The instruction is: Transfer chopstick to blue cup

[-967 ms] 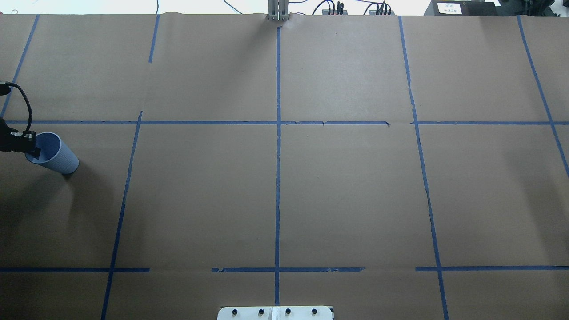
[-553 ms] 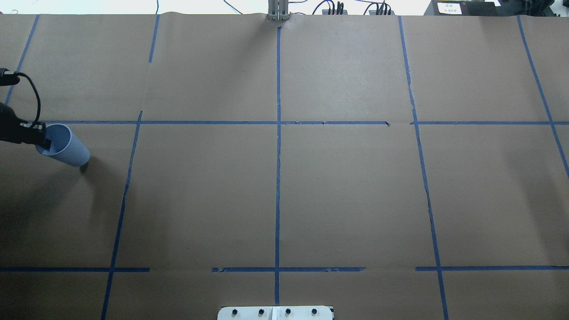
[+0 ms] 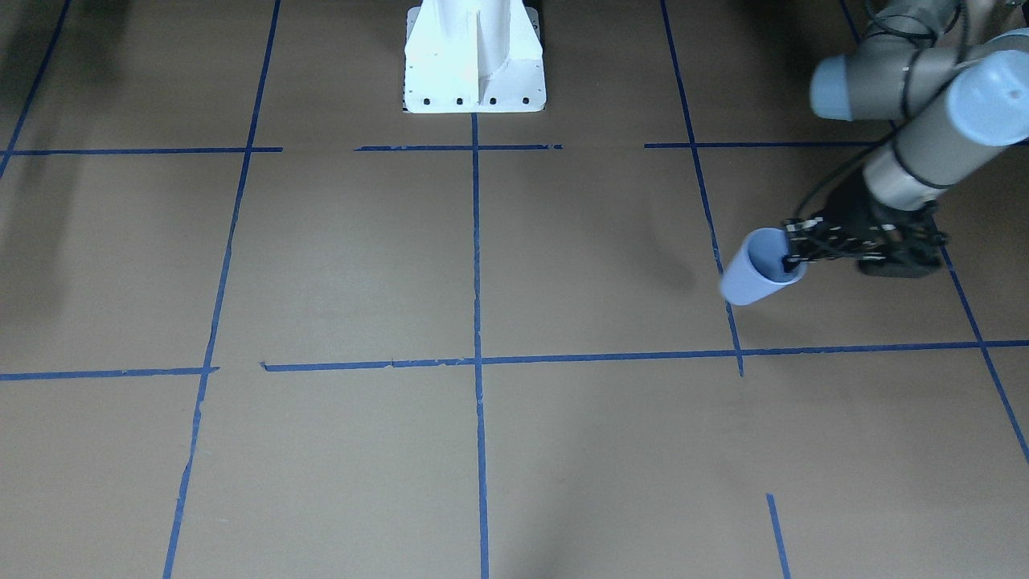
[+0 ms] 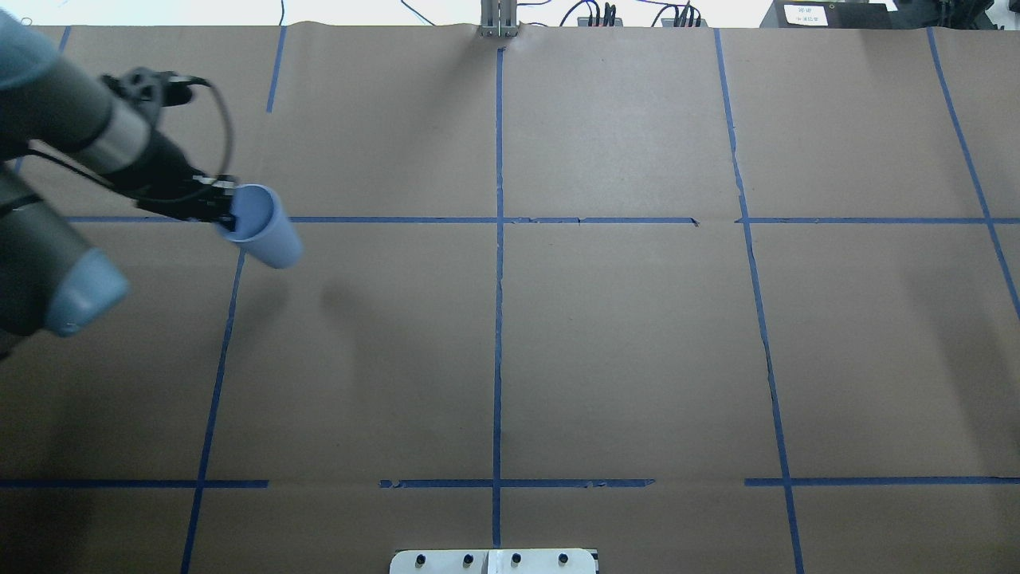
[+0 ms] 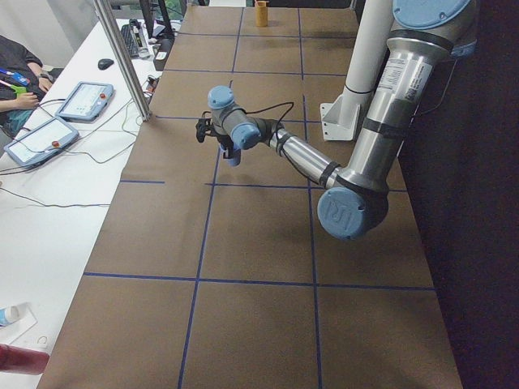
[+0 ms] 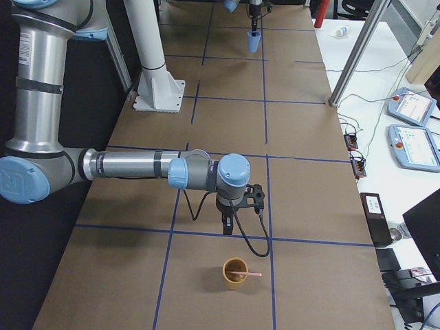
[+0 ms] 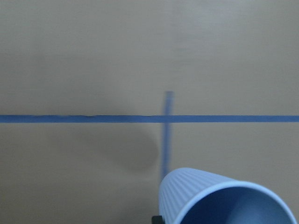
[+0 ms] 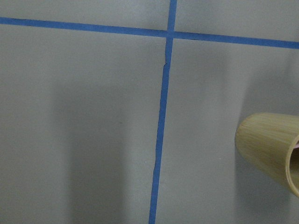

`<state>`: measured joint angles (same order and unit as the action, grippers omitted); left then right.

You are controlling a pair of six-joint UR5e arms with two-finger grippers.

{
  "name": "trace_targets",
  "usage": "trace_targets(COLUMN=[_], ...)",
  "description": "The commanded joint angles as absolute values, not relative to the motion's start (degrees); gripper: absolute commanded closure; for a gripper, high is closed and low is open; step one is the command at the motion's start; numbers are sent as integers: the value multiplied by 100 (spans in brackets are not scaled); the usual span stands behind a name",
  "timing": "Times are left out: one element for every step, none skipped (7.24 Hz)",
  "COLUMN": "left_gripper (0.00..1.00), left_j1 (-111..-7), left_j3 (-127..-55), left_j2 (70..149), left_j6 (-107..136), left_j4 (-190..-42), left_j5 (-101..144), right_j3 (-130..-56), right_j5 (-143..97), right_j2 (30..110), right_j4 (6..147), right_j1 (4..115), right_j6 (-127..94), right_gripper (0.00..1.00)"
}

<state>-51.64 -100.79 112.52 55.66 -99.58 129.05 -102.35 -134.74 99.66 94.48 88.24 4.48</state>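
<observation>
Left gripper point(image 4: 231, 214) clamps blue cup point(image 4: 271, 239) rim, well apart from tan cup point(image 6: 230, 282). Chopstick point(image 6: 251, 274) inside tan cup. Right gripper point(image 6: 227, 227) near tan cup; opening indeterminate.

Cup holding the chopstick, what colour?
The cup is tan, a yellowish brown with fine streaks; it shows best in the right wrist view.

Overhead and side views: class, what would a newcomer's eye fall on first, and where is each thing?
First the blue cup, pinched at its rim by the left gripper and held tilted above the left side of the table. Next, at the table's far right end, the pink chopstick leaning in a tan cup, with the right gripper hanging near it.
</observation>
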Motion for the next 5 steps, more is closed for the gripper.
trace_targets(left_gripper=[100, 100, 100, 100, 100], left_j1=[-4276, -4132, -3809, -3571, -3438], left_j3=[-9942, -9766, -9512, -9162, -8828], left_j2=[12432, 12732, 13127, 13548, 13840], left_j6=[6395, 6599, 6731, 7063, 7136], left_j4=[-9248, -9246, -9246, -9281, -9290], left_j5=[12298, 12165, 11825, 11595, 11575], right_j3=[-10213, -10204, -10213, -10213, -10213], right_j5=[-13474, -13474, -13482, -13482, -13482], right_j2=[9967, 9967, 9967, 9967, 9967], right_j4=[9448, 9448, 9448, 9448, 9448], right_j1=[8824, 8824, 8824, 8824, 8824], right_j6=[448, 448, 448, 448, 440], right_gripper=[0, 0, 0, 0, 0])
